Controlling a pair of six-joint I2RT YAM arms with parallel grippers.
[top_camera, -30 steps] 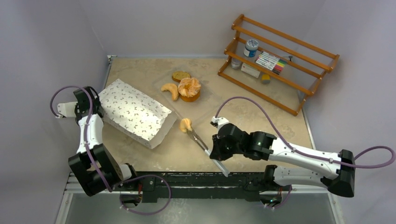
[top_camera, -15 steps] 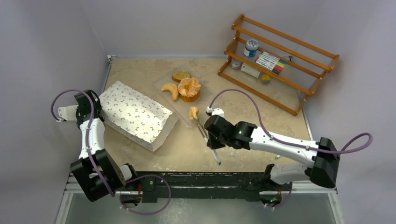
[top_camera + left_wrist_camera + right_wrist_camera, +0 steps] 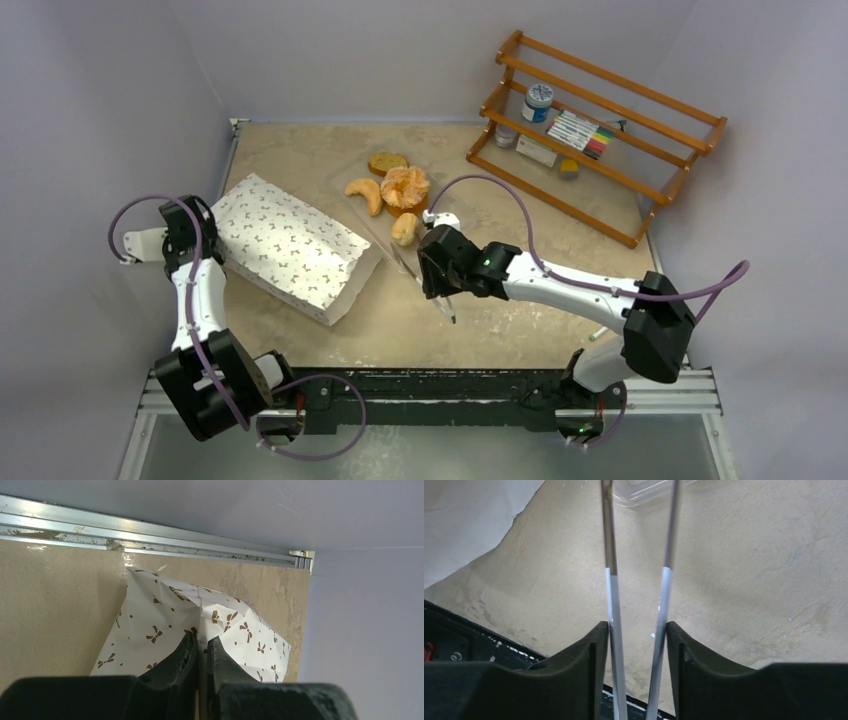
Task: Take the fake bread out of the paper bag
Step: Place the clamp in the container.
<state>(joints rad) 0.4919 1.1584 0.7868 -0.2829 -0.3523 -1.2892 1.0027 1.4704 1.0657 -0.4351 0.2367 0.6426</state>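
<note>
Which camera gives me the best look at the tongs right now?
Top external: it shows both ends of the tongs, tips at a small pastry. Right wrist shows only their two arms inside the right gripper, tips out of frame. Left wrist shows only the paper bag.

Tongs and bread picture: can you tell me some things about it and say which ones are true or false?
1. The right gripper holds the tongs. True.
2. The left gripper is open and touches nothing. False: it is shut on the end of the paper bag.
3. A small roll sits at the tips of the tongs. True.
4. The paper bag stands upright. False: it lies on its side on the table.
5. Every pastry is inside the bag. False: a croissant and a swirled bun lie outside it.
</note>
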